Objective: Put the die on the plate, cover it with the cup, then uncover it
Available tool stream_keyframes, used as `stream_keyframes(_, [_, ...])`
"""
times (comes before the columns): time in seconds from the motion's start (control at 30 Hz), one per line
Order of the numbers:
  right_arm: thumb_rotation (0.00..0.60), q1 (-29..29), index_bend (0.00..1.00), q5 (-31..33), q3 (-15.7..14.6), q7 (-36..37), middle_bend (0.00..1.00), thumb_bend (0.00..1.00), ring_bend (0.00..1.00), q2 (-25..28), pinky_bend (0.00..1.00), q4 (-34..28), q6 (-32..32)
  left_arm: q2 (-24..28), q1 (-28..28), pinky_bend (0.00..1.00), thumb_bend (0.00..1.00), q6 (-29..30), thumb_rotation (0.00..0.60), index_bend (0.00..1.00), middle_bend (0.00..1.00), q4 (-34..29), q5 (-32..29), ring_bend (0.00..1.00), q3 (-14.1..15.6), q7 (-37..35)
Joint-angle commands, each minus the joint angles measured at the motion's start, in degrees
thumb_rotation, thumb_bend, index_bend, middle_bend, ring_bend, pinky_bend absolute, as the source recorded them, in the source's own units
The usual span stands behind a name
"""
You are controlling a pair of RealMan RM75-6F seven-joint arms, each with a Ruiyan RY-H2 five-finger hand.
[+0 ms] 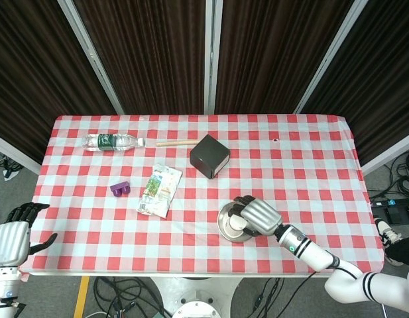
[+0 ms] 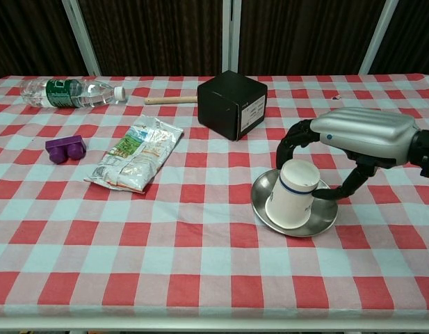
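A white paper cup (image 2: 292, 196) with a blue band stands mouth-down on the round metal plate (image 2: 327, 220), leaning slightly to the right. My right hand (image 2: 360, 132) arches over it from the right and grips it, fingers on its far side and thumb on its near side. The head view shows the same right hand (image 1: 260, 215) over the cup (image 1: 237, 224) on the plate (image 1: 223, 225), near the table's front edge. No die is visible in either view. My left hand (image 1: 12, 238) hangs off the table's front left corner, fingers apart, holding nothing.
A black box (image 2: 232, 104) stands just behind the plate. A snack bag (image 2: 136, 154) and a purple block (image 2: 65, 148) lie to the left. A water bottle (image 2: 71, 92) and a wooden stick (image 2: 170, 100) lie along the far side.
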Motion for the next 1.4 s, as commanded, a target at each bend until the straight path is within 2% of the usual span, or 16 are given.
stream_keyframes(0.03, [0.6,0.5,0.39,2.5,1.7,-0.9,0.34,0.26,0.16,-1.0,0.24,2.6,-1.2,0.0,0.1,0.21,0.17,0.0,0.6,0.27,0.25,0.0,0.0,0.17,0.0,-0.1])
stream_keyframes(0.13, [0.6,0.6,0.39,2.5,1.6,-1.0,0.33,0.27,0.16,-1.1,0.24,2.4,-1.3,-0.1,0.1,0.21,0.17,0.0,0.6,0.27,0.25,0.1,-0.1,0.17,0.1,-0.1])
stream_keyframes(0.33, [0.6,0.3,0.39,-1.4,-0.9,-0.3,0.34,0.27,0.16,0.4,0.24,-0.9,0.3,-0.2,0.0,0.21,0.17,-0.2,0.6,0.27,0.25,0.4,-0.1,0.17,0.0,-0.2])
stream_keyframes(0.57, [0.6,0.3,0.39,2.4,1.4,-0.5,0.33,0.27,0.16,-1.0,0.24,2.5,-0.6,-0.2,0.1,0.21,0.17,0.0,0.6,0.27,0.25,0.4,0.0,0.17,0.0,-0.3])
stream_keyframes(0.8, [0.6,0.0,0.39,-2.8,-2.0,0.4,0.34,0.27,0.16,1.2,0.24,-1.3,1.4,-0.3,-0.1,0.21,0.17,-0.3,0.6,0.27,0.25,0.3,0.0,0.17,0.0,0.0])
stream_keyframes(1.03, [0.6,0.0,0.39,2.4,1.1,-0.3,0.33,0.27,0.16,-0.8,0.24,3.1,-0.3,-0.1,-0.1,0.21,0.17,-0.1,0.6,0.27,0.25,0.3,0.0,0.17,-0.1,-0.1])
stream_keyframes(1.27, [0.6,0.1,0.39,-2.8,-2.0,1.1,0.34,0.27,0.16,0.7,0.24,-0.2,1.5,-0.1,0.0,0.21,0.17,0.0,0.6,0.27,0.25,0.1,0.0,0.17,0.0,0.2])
stream_keyframes(1.4, [0.6,-0.1,0.39,-0.9,-0.7,0.6,0.34,0.27,0.16,0.1,0.24,1.1,1.3,0.1,-0.1,0.21,0.17,0.2,0.6,0.27,0.25,0.0,0.2,0.17,-0.1,0.3])
